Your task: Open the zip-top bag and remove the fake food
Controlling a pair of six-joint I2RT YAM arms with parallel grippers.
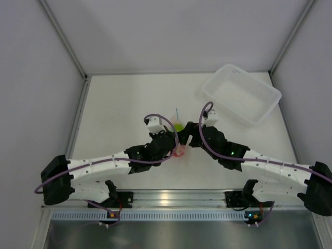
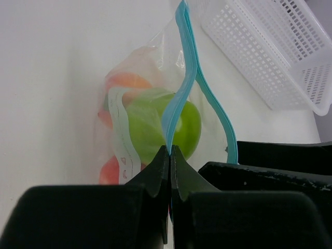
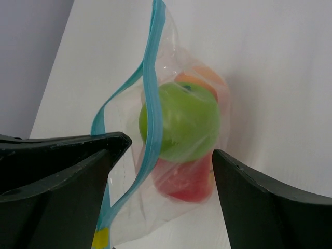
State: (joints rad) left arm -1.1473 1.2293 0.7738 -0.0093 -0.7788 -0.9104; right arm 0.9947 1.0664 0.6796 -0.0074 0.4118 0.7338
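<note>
The zip-top bag (image 1: pixel 178 127) stands on the table between both grippers, its blue zip strip (image 2: pixel 182 78) on top with the two sides parted. Inside are the fake food pieces: a lime green fruit (image 2: pixel 155 129), an orange-peach one (image 2: pixel 127 80) and a red one (image 2: pixel 110 171). My left gripper (image 2: pixel 170 149) is shut on one side of the zip strip. My right gripper (image 3: pixel 171 150) is open, one finger inside the bag's mouth and the other outside. The green fruit (image 3: pixel 184 122), the red fruit (image 3: pixel 187 181) and the orange-peach fruit (image 3: pixel 207 77) show through the plastic.
A translucent white rectangular bin (image 1: pixel 239 94) lies at the back right of the white table; it also shows in the left wrist view (image 2: pixel 270 52). Grey walls enclose the table on the left, back and right.
</note>
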